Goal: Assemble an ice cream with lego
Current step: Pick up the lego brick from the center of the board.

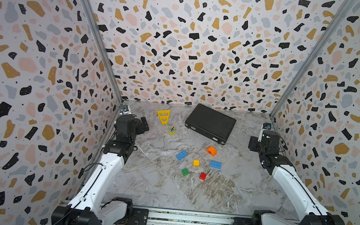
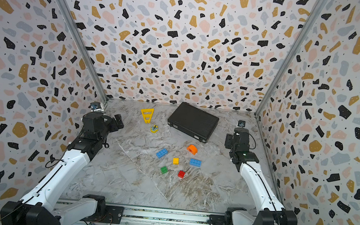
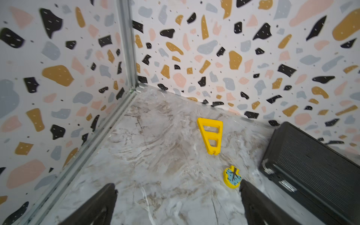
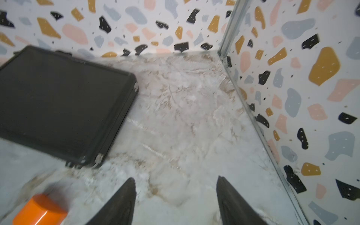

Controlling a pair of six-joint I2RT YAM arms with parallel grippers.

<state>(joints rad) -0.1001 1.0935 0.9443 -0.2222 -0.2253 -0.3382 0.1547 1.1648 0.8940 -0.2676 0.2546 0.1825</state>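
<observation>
The walls (image 1: 204,41) carry a terrazzo pattern: black, mustard, pink and grey-blue blotches with fine dark specks on white. The table (image 1: 167,190) is grey-white marble with brown veins. The case (image 1: 210,122) is black and finely ribbed. The slotted triangle (image 1: 163,116) is yellow. The round piece (image 1: 172,130) at five o'clock from it is yellow with a light-blue, dark-marked face.

Around the yellow brick (image 1: 196,162):
- a blue brick (image 1: 181,155) at ten o'clock
- a second blue brick (image 1: 215,164) at three
- an orange half-round (image 1: 211,151) with a red asterisk between one and two
- a green brick (image 1: 184,171) between seven and eight
- a red brick (image 1: 202,176) at five
</observation>
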